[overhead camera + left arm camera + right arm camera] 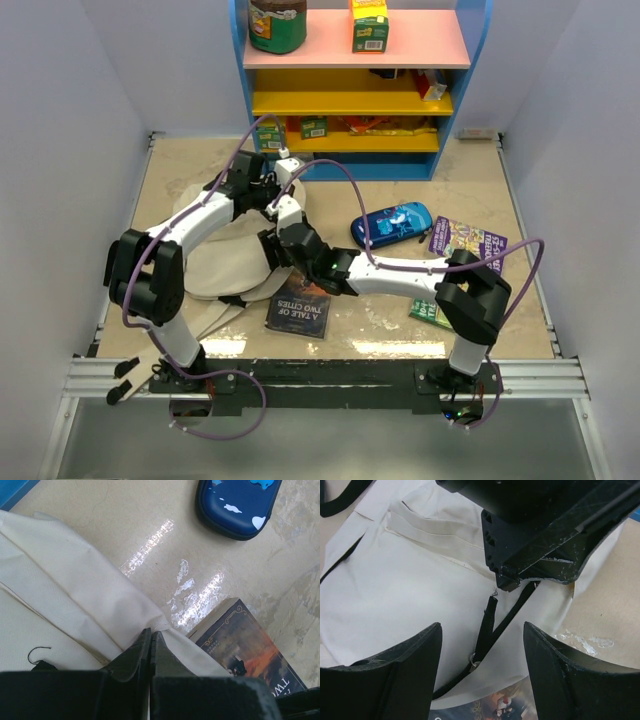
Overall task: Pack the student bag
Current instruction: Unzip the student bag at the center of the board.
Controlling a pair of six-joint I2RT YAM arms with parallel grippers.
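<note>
Cream canvas, slumped flat on the left of the tabletop (380,322) — that's the student bag (215,258), its edge touching a paperback (300,312). The left gripper (151,632) is pinched tight on a fold of its fabric; the right gripper (482,630) hovers just above the bag, spread wide, holding nothing.

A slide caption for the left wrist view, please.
Left gripper shut on the bag, with a book and blue case nearby.
</note>
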